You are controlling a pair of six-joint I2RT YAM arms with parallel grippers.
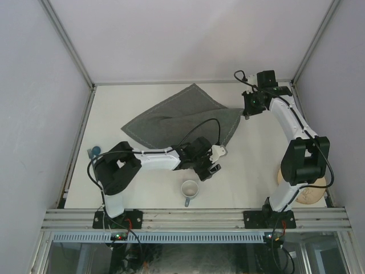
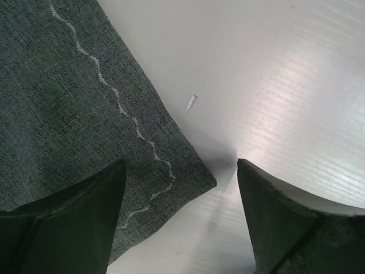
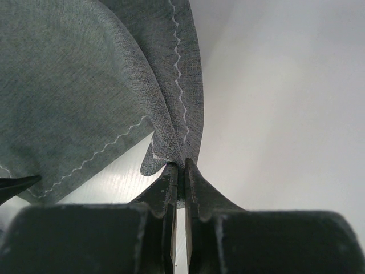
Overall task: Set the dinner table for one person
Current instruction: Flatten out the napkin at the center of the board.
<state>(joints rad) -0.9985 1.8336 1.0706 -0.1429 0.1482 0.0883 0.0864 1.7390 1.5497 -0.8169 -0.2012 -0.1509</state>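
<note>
Top external view is showing a grey mug [image 1: 190, 189] sitting upright on the near side of the dark cloth [image 1: 171, 123], its pale inside and handle showing; the off-white, metal-railed dinner table [image 1: 245, 171] is lying flat under that cloth. Left gripper [image 2: 181, 165] is hovering spread wide over the cloth's corner; right gripper [image 3: 178, 166] is pinching the cloth's edge

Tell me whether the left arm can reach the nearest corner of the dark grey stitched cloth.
Probably yes. The left gripper is open, and a corner of the dark grey stitched cloth lies flat on the off-white dinner table between its fingers, uncovered. The right gripper only pinches a different corner.
</note>
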